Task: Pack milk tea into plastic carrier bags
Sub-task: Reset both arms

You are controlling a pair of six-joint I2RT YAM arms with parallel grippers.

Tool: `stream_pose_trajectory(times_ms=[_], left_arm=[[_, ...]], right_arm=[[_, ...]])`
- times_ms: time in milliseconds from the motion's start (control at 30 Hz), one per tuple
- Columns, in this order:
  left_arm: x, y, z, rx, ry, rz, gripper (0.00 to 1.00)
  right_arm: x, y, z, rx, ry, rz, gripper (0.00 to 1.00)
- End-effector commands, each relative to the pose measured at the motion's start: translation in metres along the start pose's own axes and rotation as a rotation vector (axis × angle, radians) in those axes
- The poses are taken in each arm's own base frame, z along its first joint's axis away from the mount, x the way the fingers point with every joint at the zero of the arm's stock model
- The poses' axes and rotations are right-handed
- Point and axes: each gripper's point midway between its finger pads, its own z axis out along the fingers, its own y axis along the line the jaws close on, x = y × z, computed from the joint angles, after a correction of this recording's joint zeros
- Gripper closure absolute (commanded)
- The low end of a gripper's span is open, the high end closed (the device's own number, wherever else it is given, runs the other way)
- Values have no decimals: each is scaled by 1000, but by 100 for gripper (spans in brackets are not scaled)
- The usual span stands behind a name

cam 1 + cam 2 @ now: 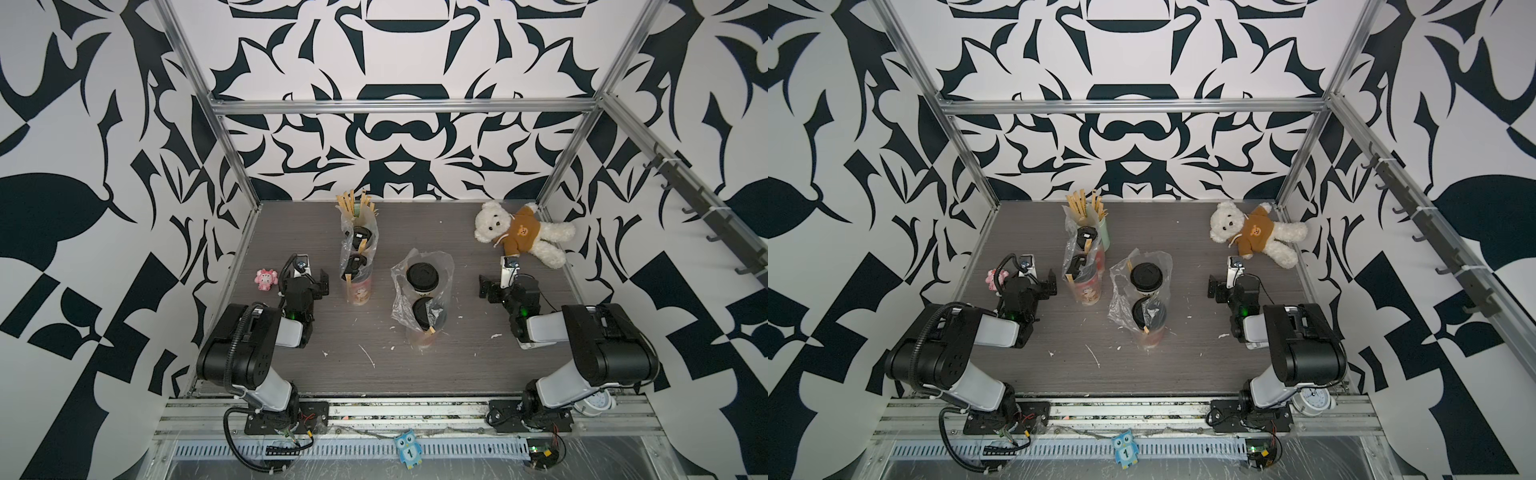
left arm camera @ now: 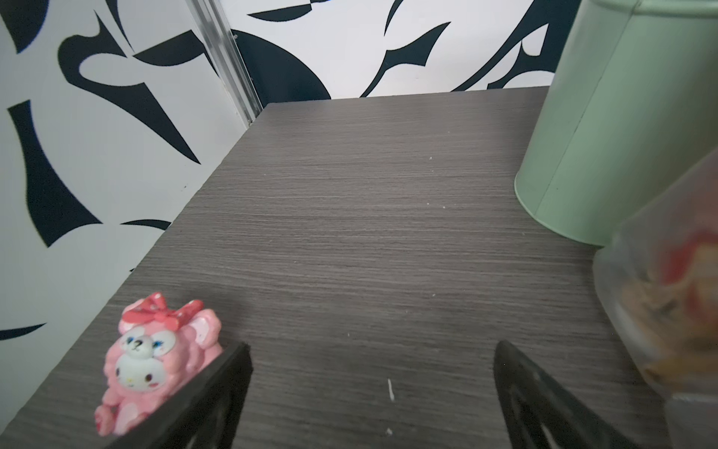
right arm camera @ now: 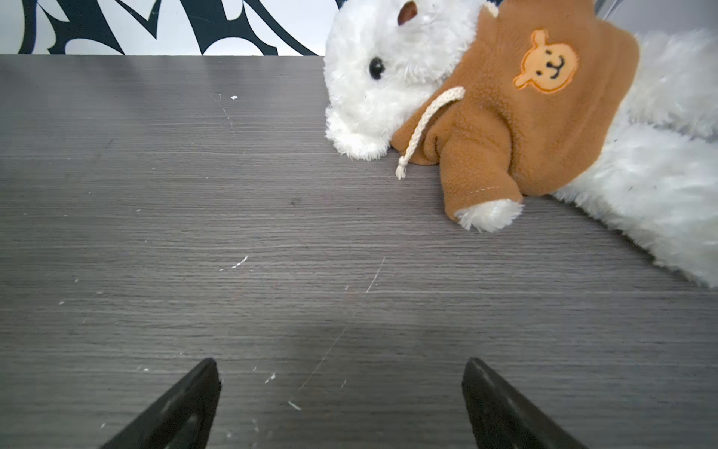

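Cups [image 1: 423, 275] stand bagged between left end effector [image 2: 373, 346] and right end effector [image 3: 341, 361].

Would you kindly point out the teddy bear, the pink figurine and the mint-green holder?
teddy bear [image 3: 544, 116]: right wrist view, on its brown hoodie.
pink figurine [image 2: 134, 375]: left wrist view, on its white face.
mint-green holder [image 2: 602, 136]: left wrist view, on its side wall.
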Motion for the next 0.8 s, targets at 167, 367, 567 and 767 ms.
stream_pose_trajectory(times_ms=[167, 367, 567, 767], left_arm=[[-5, -2, 3, 21, -11, -6, 1], [-5, -1, 3, 19, -9, -7, 1], [-6, -2, 3, 21, -12, -8, 0], [-6, -1, 3, 20, -10, -7, 0]], right_arm=[[-19, -7, 0, 42, -59, 14, 0], [-19, -6, 1, 36, -53, 7, 0], [-18, -4, 3, 34, -50, -7, 0], [-17, 32, -7, -175, -86, -98, 0]])
